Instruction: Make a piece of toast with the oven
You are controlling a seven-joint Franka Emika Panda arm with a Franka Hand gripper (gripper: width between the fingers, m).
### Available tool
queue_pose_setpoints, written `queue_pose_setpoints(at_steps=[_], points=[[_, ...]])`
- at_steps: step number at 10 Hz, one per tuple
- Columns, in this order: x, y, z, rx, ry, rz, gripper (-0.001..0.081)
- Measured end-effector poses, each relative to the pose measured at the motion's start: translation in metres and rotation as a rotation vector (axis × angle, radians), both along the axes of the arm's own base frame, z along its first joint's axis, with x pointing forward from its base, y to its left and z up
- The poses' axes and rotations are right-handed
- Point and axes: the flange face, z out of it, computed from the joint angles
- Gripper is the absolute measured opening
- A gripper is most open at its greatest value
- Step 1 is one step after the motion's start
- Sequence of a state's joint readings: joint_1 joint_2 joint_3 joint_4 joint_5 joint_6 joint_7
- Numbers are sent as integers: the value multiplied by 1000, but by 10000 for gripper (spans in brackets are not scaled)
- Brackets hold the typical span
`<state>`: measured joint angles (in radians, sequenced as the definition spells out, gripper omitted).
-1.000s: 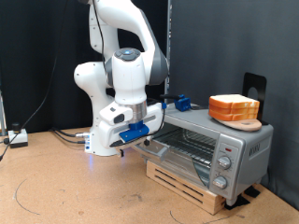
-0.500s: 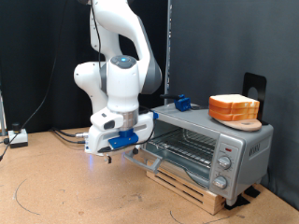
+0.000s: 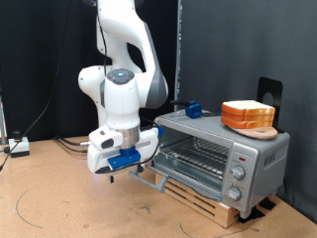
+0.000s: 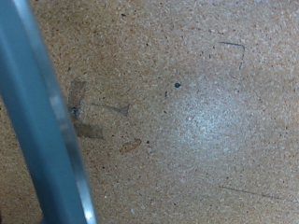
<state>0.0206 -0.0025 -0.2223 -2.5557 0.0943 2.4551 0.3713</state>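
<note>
Zero bread in the oven [image 3: 213,159] so far: door's down, rack bare, the slices of bread sit stacked on top, and the pincer [image 3: 116,171] hangs low by the door, fingers apart.

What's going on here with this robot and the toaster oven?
A white robot arm is working at the oven, whose door is pulled down and open, showing the wire rack inside. The claw sits low at the door's outer edge. A stack of bread rests on top of the oven; none is on the rack.
</note>
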Motion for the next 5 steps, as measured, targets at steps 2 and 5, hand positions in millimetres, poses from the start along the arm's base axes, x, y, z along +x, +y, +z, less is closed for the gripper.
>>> queue_pose_setpoints(at_steps=[2, 5], points=[[2, 0, -1, -12, -9, 29, 807], [4, 2, -3, -43, -39, 92, 807]])
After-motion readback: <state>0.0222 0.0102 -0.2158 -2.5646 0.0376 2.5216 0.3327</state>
